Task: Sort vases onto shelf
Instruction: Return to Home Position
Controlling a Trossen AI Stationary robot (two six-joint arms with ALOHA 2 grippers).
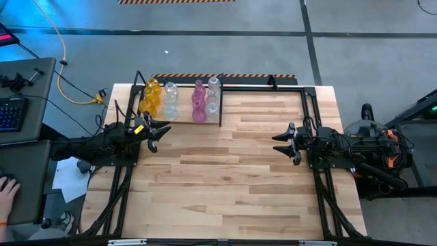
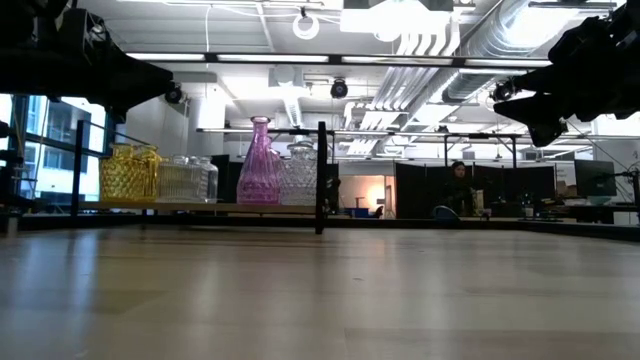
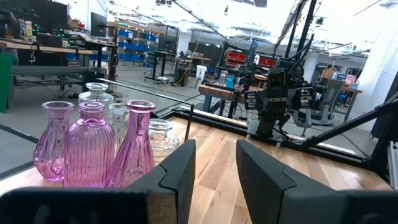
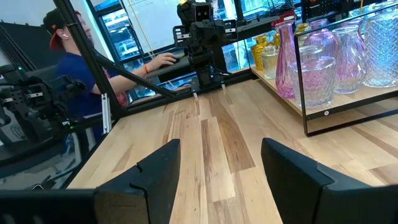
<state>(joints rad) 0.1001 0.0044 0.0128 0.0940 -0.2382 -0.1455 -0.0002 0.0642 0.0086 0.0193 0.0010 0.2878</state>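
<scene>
Looking down from above, I have the shelf along the far edge of the table. The vases are clustered on it to the left of the black divider. The yellow vases are at the left end, then come clear vases and pink vases, with more clear ones against the divider. The left gripper sits at the table's left side, pointing inward. It is just in front of the yellow glass and apart from it. The right gripper faces it from the right side, well apart from the shelf's glass. A person's hand rests at a desk beyond the left edge.

At table height, I see the glass standing upright on the pale board in that same order, with one tall pink neck rising highest beside the divider. Both arms hang as dark shapes in the upper corners, above the tabletop.

Through the left wrist camera, my pincer's fingers are parted by a moderate gap. Nothing is between them, only bare wood beyond. The pink vases are close by with clear ones behind, and the right arm is across the table.

Through the right wrist camera, the fingers are spread wide and hold nothing. The shelf's glass shows behind the divider. The left arm is opposite, and a seated person is at the desk beyond it.
</scene>
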